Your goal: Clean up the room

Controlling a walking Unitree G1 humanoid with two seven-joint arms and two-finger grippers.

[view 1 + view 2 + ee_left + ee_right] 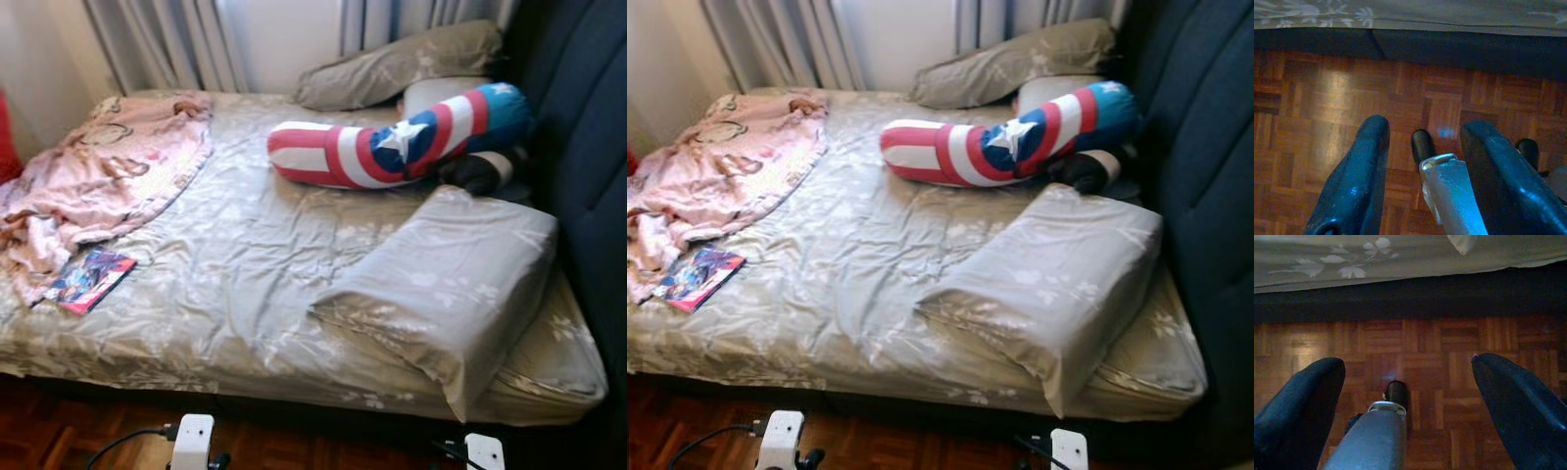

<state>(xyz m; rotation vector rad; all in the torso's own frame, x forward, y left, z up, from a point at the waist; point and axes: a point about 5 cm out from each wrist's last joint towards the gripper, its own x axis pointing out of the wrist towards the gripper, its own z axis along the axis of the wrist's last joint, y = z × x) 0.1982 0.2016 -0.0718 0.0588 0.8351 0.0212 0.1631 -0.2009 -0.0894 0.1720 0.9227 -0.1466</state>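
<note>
A bed [245,323] with a grey flowered sheet stands before me. A crumpled pink blanket [108,176] lies on its left side, with a colourful comic book [90,278] flat on the sheet beside it. A red, white and blue star bolster [392,142] lies across the far right. One grey pillow [446,279] lies askew at the near right, another [402,64] at the back. Both arms hang low in front of the bed. My left gripper [1425,129] and my right gripper [1408,364] are open over the parquet floor [1327,98], holding nothing.
A dark padded headboard [588,147] runs along the right side. Curtains [176,39] hang behind the bed. A small dark cushion [485,171] lies tucked under the bolster. A black cable [122,441] trails by my left wrist [193,441]. The dark bed base [1410,296] is close ahead.
</note>
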